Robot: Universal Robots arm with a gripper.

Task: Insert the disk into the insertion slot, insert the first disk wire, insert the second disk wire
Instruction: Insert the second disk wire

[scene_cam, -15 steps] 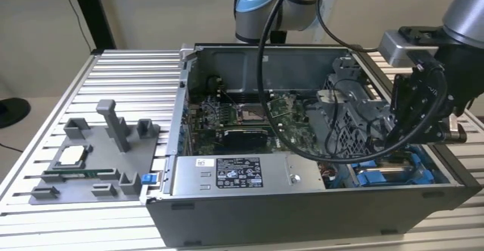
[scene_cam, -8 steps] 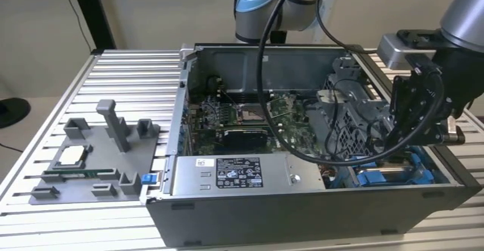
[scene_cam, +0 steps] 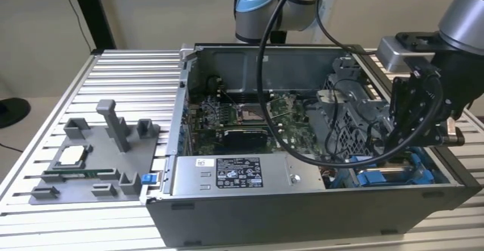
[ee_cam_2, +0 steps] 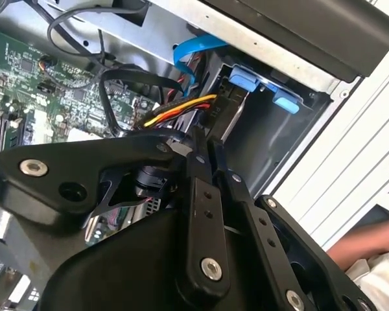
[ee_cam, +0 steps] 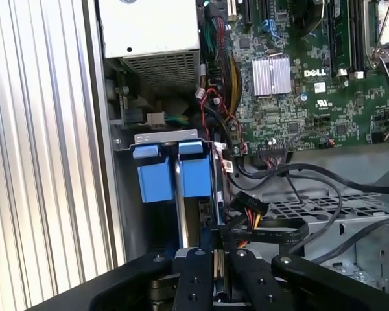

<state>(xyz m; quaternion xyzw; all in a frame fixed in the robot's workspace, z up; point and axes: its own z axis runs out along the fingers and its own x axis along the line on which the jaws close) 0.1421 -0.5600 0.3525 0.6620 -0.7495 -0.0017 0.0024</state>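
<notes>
Exterior view puts the arm's black two-fingered gripper point(scene_cam: 423, 140) low over the near corner of the open grey computer case point(scene_cam: 302, 211), on the exterior view's right, just above the rectangular grey insertion slot point(scene_cam: 393, 177) with blue plastic tabs point(scene_cam: 374, 178) at its mouth. In the first wrist view the silver metal disk in its bright blue carrier point(ee_cam: 189, 220) appears to sit already down in that slot point(ee_cam: 133, 214), only a narrow edge showing between the tabs point(ee_cam: 154, 183). The gripper point(ee_cam: 217, 259) hangs right over it, jaws drawn close with barely a slit between them; I cannot tell if they pinch anything. In the second wrist view the gripper's tip point(ee_cam_2: 207, 155) is touching or just beside the yellow, red and black wire bundle point(ee_cam_2: 181, 110), while a flat blue cable point(ee_cam_2: 194, 48) loops near the case wall, apart from it. I judge the disk stiff, fairly heavy and sensitive to knocks, best pressed or gripped on its plastic carrier, not on the label face. The wires look limp and springy, so the firm hold is on the hard plug point(ee_cam: 246, 207), not the strands. A grey labelled power-supply box point(scene_cam: 234, 174) lies beside the bay.
</notes>
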